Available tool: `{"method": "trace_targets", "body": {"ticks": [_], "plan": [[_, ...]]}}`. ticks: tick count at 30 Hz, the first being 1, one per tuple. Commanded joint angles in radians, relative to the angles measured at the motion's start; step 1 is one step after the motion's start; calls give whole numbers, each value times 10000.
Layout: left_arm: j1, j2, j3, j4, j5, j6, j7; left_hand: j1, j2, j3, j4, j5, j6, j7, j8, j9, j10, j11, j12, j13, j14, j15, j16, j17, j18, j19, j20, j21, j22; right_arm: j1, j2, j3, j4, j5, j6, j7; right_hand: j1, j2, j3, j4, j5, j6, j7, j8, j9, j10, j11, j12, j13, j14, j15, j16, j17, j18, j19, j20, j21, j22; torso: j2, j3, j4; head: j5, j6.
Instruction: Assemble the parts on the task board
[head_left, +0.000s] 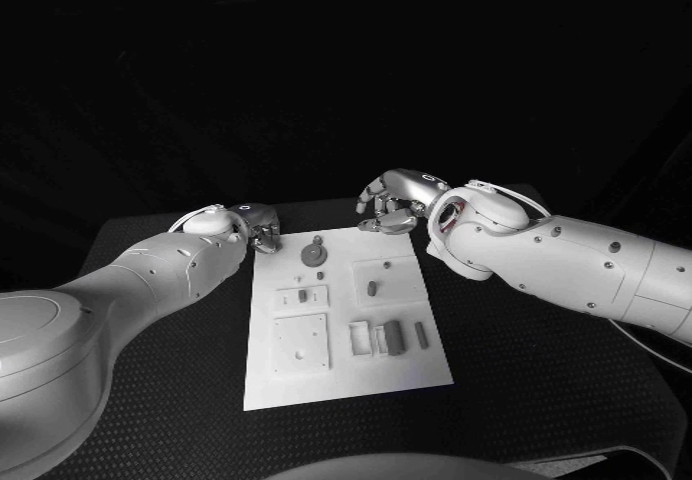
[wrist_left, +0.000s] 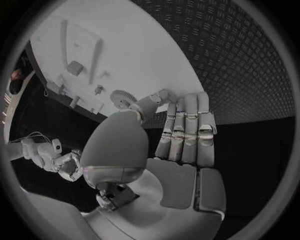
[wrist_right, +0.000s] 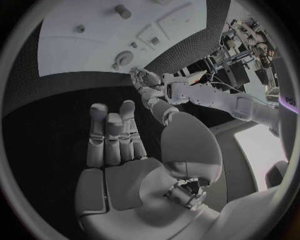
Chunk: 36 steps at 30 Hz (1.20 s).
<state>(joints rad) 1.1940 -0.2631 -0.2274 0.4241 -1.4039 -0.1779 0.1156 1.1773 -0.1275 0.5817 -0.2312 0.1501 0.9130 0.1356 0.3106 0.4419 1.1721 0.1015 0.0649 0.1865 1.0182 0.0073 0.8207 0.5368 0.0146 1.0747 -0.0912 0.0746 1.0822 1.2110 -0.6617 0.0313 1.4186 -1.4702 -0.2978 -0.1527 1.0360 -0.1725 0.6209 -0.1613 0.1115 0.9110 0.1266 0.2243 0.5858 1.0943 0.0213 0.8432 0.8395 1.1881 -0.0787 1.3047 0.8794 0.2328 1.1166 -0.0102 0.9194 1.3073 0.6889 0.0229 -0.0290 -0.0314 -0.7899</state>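
The white task board (head_left: 346, 375) lies in the middle of the black table. A round toothed gear (head_left: 315, 255) sits near its far edge, and a small dark peg (head_left: 372, 289) stands to the right of it. Several grey blocks (head_left: 384, 338) lie in the near right part. My left hand (head_left: 257, 228) hovers at the board's far left corner, fingers curled and holding nothing; in the left wrist view its thumb (wrist_left: 153, 102) reaches close to the gear (wrist_left: 123, 99). My right hand (head_left: 392, 200) hangs just beyond the far edge, empty, with its fingers (wrist_right: 115, 135) bent.
Raised white fixtures (head_left: 302, 343) take up the board's near left part. The black patterned table mat (head_left: 548, 380) surrounds the board on all sides. In the right wrist view the left hand (wrist_right: 145, 80) appears beside the board (wrist_right: 75, 50).
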Motion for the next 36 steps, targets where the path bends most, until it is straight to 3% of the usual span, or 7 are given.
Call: {"method": "trace_targets", "body": {"ticks": [1,3,5,7,11,30,36], "plan": [[-166,-41,-45,100,570,-208,473,-72,-49,-47,-42,56,65,3,28,-19,90,7,41,-25,54,5,-21,14,-97,106,7,24,14,2,-20,6,-6,-41,81,50,-50,19,1,48,10,7,83,-34,5,-24,3,-33,9,5,-83,-42,-3,290,-24,-67,-50,76,0,3,-3,4,18],[-163,-86,-44,147,758,-370,567,-92,-81,-43,-41,168,70,39,23,-27,111,31,38,-39,78,4,-40,15,-95,126,4,16,19,2,-49,6,-15,-27,72,49,-50,18,1,49,10,7,83,-34,5,-24,3,-33,9,5,-83,-42,-2,290,-24,-67,-50,77,-3,-1,-1,2,23],[-160,-106,-43,146,975,-642,639,-189,-143,-54,-8,568,68,72,7,-46,124,56,25,-84,87,21,-120,12,-99,120,18,-26,23,2,-62,6,-51,10,58,42,-51,17,0,49,10,7,83,-34,5,-24,3,-33,10,5,-84,-43,-2,290,-24,-67,-51,77,-6,-3,12,4,25],[-160,-110,-43,139,1118,-744,705,-280,-249,-51,27,759,46,83,-6,-54,110,77,17,-119,120,35,-249,31,-99,90,35,-75,-37,2,-62,6,-79,10,55,39,-52,16,0,50,10,6,83,-35,5,-24,3,-33,10,5,-84,-43,-2,290,-24,-67,-51,77,-11,2,12,35,44],[-158,-128,-43,184,1188,-726,737,-317,-359,-68,22,812,-5,98,-33,-66,63,97,4,-152,166,40,-321,61,-91,106,38,-74,-68,2,-70,6,-92,20,66,37,-53,15,-1,52,10,7,83,-34,5,-24,2,-34,10,5,-84,-43,-2,290,-25,-67,-51,77,-8,-4,5,45,58],[-106,-436,11,596,1695,-785,828,-342,-412,-73,31,878,-33,137,-46,-71,43,122,15,-188,235,46,-397,125,-74,141,40,-67,-105,1,-100,5,-112,36,80,34,-56,16,-1,58,10,7,81,-34,6,-23,1,-34,11,5,-85,-44,-2,290,-25,-67,-53,78,-14,9,14,75,80],[-82,-473,9,587,1661,-447,627,-356,-467,-90,23,877,-103,158,-81,-85,-30,151,-5,-226,240,65,-461,168,-72,131,57,-77,-130,1,-96,5,-118,40,90,34,-56,15,-1,59,10,6,81,-35,6,-24,1,-35,11,5,-85,-45,-2,290,-25,-68,-54,78,-7,9,4,99,106]]}}
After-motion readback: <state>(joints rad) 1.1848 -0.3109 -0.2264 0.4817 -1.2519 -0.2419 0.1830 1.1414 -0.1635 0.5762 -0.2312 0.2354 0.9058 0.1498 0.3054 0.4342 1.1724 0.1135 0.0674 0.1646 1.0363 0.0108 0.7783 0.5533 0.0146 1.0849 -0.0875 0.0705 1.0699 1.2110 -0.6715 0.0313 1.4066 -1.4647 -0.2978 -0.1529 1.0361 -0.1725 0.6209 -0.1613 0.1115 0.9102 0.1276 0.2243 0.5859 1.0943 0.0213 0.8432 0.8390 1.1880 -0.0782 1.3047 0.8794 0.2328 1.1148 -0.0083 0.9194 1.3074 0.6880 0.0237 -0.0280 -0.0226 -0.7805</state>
